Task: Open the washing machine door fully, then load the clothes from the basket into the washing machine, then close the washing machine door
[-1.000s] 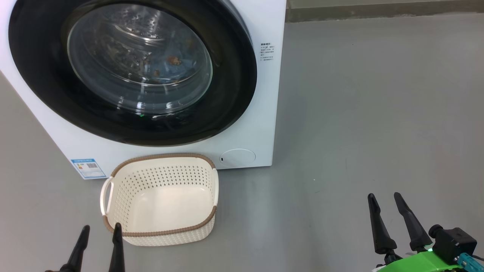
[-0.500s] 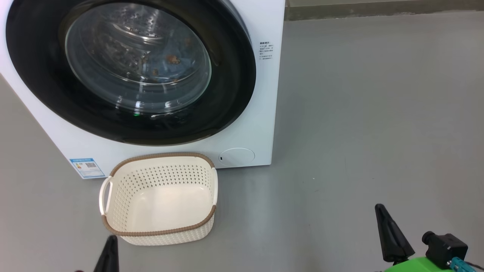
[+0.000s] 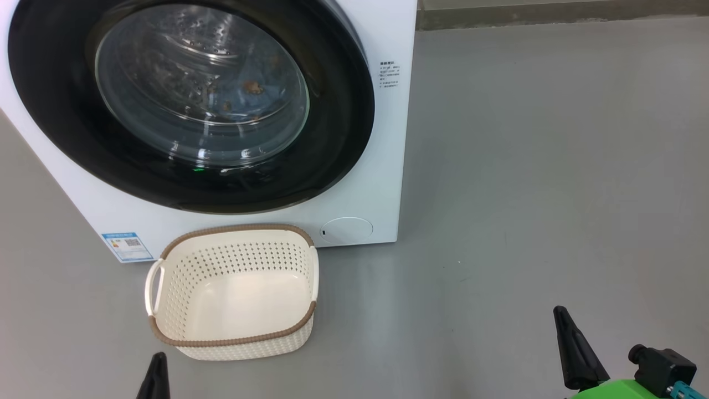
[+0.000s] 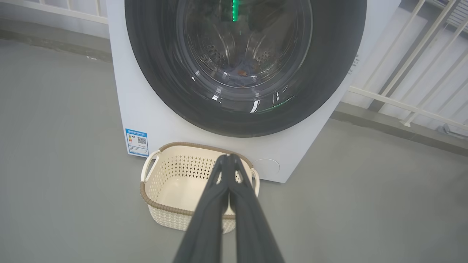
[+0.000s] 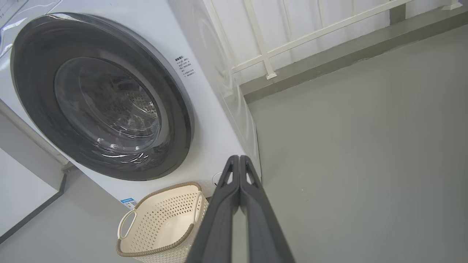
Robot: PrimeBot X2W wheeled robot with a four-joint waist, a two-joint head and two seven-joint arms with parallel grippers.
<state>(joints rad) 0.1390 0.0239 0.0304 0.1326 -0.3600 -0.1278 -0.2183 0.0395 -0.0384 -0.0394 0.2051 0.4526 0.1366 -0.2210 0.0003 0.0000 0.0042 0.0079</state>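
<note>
Washing machine door [image 3: 202, 88] shut flush against the front of the washing machine [image 3: 388, 138], filling the head view from 9 to 12 o'clock: wide glossy black rim, bulging glass bowl at centre, steel drum holes behind the glass. Clothes [image 3: 252, 87] glimpsed through that glass, a little toward 3 o'clock of its centre, as orange-brown specks on dim bluish fabric (too dim to make out any one garment). Basket [image 3: 235, 228] upright on the grey floor [image 3: 554, 166] at 6 o'clock of the door, just beside the machine's base, brown rim up, pale perforated walls and smooth bottom in plain sight. Blue label sticker [image 3: 127, 246] at 10 o'clock of the basket, on the machine's lower corner; round white cap [image 3: 347, 230] at 2 o'clock of it. Left gripper [image 3: 157, 368] at 7 o'clock of the head view, fingers pressed together into a single dark spike, tip near the basket's front wall but apart from it. Right gripper [image 3: 565, 327] at 5 o'clock, well apart from basket and machine, jaws likewise closed tight on each other, above a green housing [image 3: 609, 389] and a small black camera [image 3: 662, 368]. White railing [image 5: 263, 54] beyond the machine, at 12 o'clock of the right wrist view.
</note>
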